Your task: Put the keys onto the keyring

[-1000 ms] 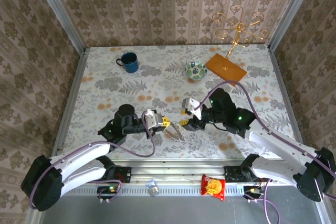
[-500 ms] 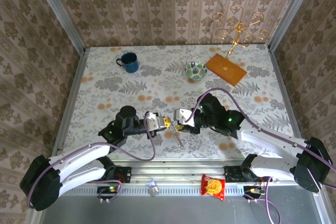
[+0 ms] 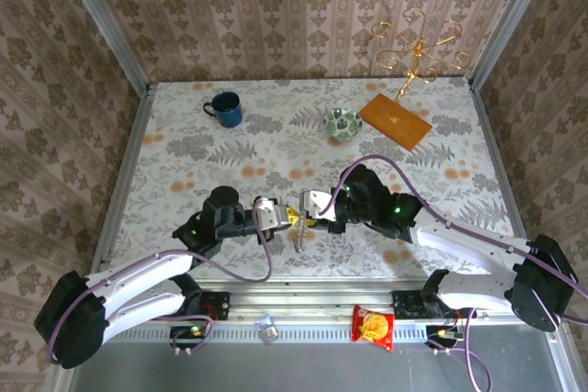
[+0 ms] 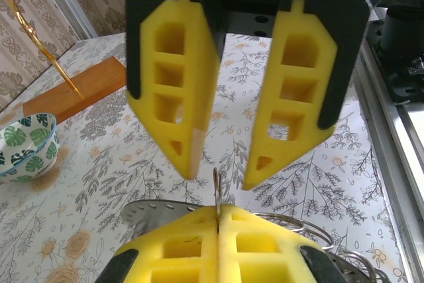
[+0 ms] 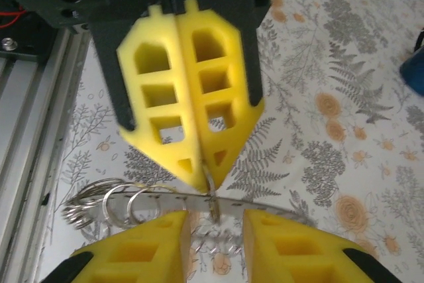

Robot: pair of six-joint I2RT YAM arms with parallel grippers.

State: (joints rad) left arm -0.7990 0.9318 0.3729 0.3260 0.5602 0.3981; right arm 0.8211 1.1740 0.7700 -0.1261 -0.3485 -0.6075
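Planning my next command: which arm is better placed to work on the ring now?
Right. The left gripper is shut on the keyring, holding it up; the right gripper faces it, jaws apart either side of the ring's edge, so it is probably free to act.

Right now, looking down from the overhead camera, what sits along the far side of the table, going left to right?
Mug → bowl → board
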